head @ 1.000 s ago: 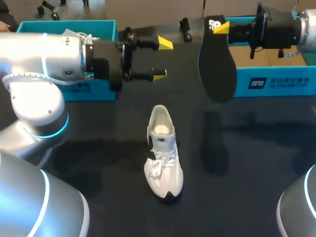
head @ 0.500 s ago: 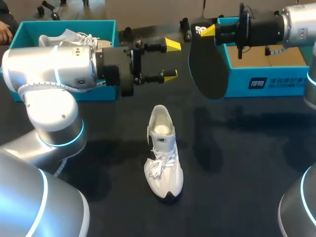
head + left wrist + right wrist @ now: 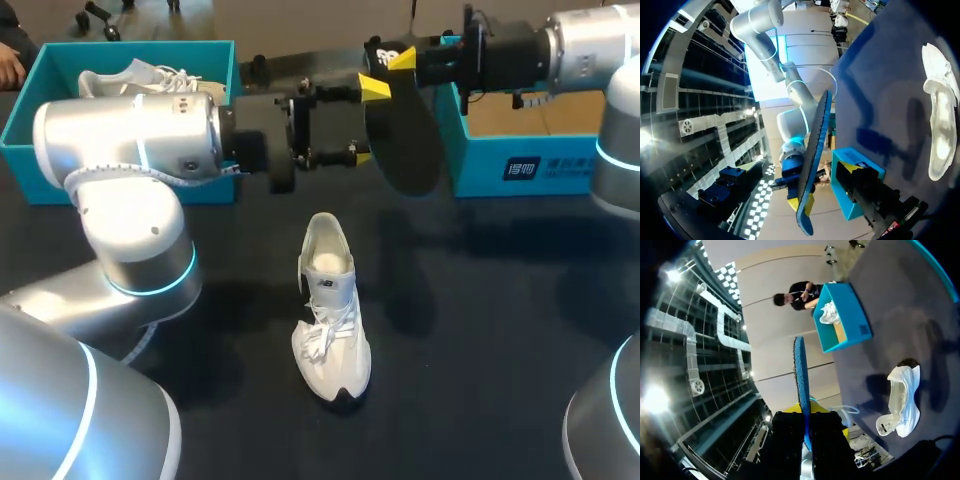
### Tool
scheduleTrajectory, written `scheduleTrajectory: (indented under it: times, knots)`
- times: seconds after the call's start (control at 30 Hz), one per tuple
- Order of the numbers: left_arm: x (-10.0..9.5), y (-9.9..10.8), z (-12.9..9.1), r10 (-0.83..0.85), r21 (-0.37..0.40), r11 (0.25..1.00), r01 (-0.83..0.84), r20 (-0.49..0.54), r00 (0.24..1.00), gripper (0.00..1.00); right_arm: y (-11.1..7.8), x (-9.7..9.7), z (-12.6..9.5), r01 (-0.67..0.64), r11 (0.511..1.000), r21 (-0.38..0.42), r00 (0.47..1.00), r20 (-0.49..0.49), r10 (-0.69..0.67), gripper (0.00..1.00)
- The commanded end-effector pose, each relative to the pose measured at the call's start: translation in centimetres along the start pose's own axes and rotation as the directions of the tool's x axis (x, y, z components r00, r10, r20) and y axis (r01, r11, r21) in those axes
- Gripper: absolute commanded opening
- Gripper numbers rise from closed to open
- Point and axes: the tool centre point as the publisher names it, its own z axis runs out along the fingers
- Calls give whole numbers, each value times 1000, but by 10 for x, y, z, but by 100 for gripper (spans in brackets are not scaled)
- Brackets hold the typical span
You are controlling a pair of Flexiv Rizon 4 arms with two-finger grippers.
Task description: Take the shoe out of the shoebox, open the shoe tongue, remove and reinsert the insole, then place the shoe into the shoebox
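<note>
1. Dark table (image 3: 520,330) carries two teal boxes: the left box (image 3: 130,45) holds a second shoe (image 3: 130,78); the right box (image 3: 480,170) stands opposite.
2. My white shoe (image 3: 330,310) sits mid-table, outside both boxes.
3. The black insole (image 3: 405,140) hangs in the air between the boxes.
4. My right gripper (image 3: 398,60) is clamped on its upper end.
5. My left gripper (image 3: 365,120) has its fingers apart, just beside the insole.
</note>
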Motion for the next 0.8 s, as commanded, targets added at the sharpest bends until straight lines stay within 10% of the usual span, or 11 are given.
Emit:
scheduleTrajectory:
  times: [0.03, 0.23, 0.27, 0.7, 0.77, 0.8]
  knots:
    - [3, 0, 5, 1, 3, 1000, -1, 4, 1000, 61, -2, -1, 3, 1, 1000, -7, 1000, -2, -1, 0]
    - [10, -2, 7, -27, 21, 999, 27, -10, 1000, 19, -5, -2, 7, 2, 1000, -16, 1000, -14, -2, 0]
    - [11, -2, 9, -28, 21, 999, 28, -10, 1000, 0, -5, -2, 7, 10, 1000, -25, 1000, -24, -11, 0]
    - [11, -2, 6, -62, 43, 997, 62, -4, 998, 0, -12, -6, 11, 31, 997, -64, 999, -17, -32, 0]
    - [9, -1, 0, -81, 42, 996, 81, 5, 997, 0, -14, -7, 10, 53, 996, -75, 999, -6, -54, 93]
    - [7, 0, -3, -82, 42, 996, 81, 9, 997, 0, -15, -7, 8, 71, 993, -96, 997, 3, -71, 100]
